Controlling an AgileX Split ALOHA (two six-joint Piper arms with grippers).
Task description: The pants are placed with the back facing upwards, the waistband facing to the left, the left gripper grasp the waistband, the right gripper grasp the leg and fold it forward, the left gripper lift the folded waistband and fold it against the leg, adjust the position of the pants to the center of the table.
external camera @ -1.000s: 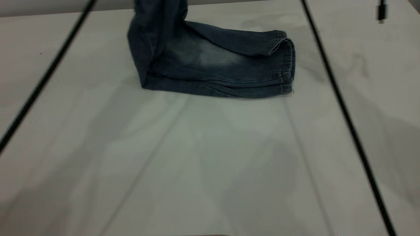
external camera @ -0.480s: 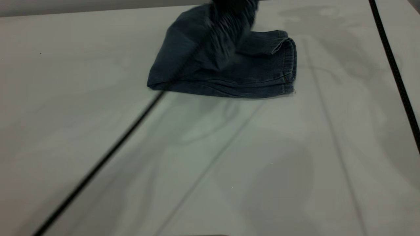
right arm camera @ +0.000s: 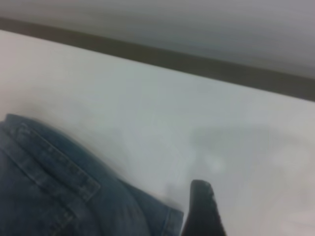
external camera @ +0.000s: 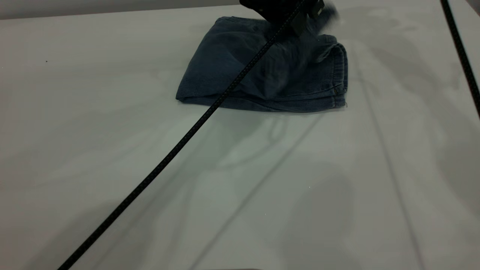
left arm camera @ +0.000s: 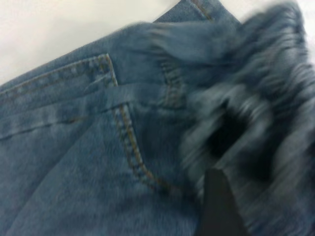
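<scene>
The pants (external camera: 240, 71) lie far back on the table (external camera: 112, 150) as a folded blue denim bundle. My left gripper (external camera: 285, 11) hangs black just above their far right part, close to the stitched leg hems (external camera: 339, 75). The ruched waistband (left arm camera: 261, 88) shows as a motion-smeared band right by my left gripper (left arm camera: 219, 206) in the left wrist view, beside a back pocket (left arm camera: 123, 142). Whether it is held I cannot tell. My right gripper (right arm camera: 203, 211) hovers over bare table next to a denim edge (right arm camera: 44, 191); it is out of the exterior view.
A black braided cable (external camera: 180, 144) runs diagonally from the near left up to the left gripper, crossing over the pants. A second black cable (external camera: 463, 60) slants along the far right. The table's far edge (external camera: 112, 13) lies just behind the pants.
The raised waistband end has been carried from the left over to the right, onto the leg. The bundle is now shorter and flatter. The left gripper and its cable swung right with it.
</scene>
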